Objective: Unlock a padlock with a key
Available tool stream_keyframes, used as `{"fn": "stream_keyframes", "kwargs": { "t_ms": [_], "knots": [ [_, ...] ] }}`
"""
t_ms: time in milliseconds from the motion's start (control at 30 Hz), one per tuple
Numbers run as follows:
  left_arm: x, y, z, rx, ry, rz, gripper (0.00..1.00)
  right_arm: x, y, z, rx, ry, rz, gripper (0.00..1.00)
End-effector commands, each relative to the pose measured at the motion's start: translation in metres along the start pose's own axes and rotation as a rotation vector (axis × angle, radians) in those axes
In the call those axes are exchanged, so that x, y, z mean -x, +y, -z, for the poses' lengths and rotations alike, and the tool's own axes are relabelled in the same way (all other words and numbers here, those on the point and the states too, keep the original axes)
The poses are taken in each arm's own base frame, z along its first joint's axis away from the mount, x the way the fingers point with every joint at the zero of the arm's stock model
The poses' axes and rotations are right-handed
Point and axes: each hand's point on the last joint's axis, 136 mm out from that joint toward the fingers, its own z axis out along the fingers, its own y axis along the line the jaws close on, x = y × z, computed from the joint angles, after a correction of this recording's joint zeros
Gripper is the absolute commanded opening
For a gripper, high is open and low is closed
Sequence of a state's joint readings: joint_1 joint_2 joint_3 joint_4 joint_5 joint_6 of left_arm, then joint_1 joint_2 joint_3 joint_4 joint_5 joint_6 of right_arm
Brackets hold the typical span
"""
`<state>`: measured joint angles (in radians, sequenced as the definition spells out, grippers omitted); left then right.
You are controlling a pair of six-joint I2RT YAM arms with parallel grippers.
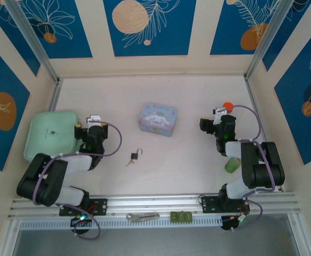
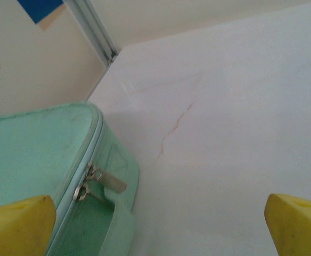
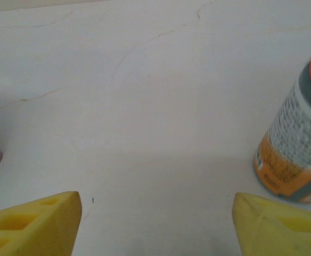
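The tiny dark padlock [image 1: 138, 156] lies on the white table in the middle, its thin shackle pointing away from the arms. The small key [image 1: 129, 161] sticks out from its near-left end; whether it sits in the lock is too small to tell. My left gripper [image 1: 84, 128] [image 2: 158, 229] is well to the padlock's left, beside the mint case, open wide over bare table. My right gripper [image 1: 207, 124] [image 3: 155, 224] is far to the right, also open with nothing between its yellow fingers [image 3: 33, 224].
A mint-green zipped case [image 1: 51, 134] [image 2: 33, 154] lies at the left. A light-blue cartoon tin [image 1: 157, 119] stands behind the padlock. An orange-capped bottle [image 1: 228, 105] [image 3: 294, 149] stands by the right gripper. A green object [image 1: 232, 164] lies near the right arm. A silver tool [image 1: 143, 216] and green block [image 1: 180, 216] rest on the front rail.
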<state>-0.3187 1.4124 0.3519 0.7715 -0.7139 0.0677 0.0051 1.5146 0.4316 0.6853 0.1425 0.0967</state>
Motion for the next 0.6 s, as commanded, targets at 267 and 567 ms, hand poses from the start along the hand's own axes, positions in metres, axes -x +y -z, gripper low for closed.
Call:
{"fn": "stream_keyframes", "kwargs": {
  "t_ms": [267,567],
  "knots": [
    [0.016,-0.023,-0.004,-0.19,-0.179,0.018,0.99,0.019,0.008,0.001,0.049,-0.092,0.009,0.99],
    [0.007,-0.033,-0.033,-0.347,-0.023,0.076,1.0,0.019,0.009,0.002,0.048,-0.095,0.011,0.99]
  ]
}}
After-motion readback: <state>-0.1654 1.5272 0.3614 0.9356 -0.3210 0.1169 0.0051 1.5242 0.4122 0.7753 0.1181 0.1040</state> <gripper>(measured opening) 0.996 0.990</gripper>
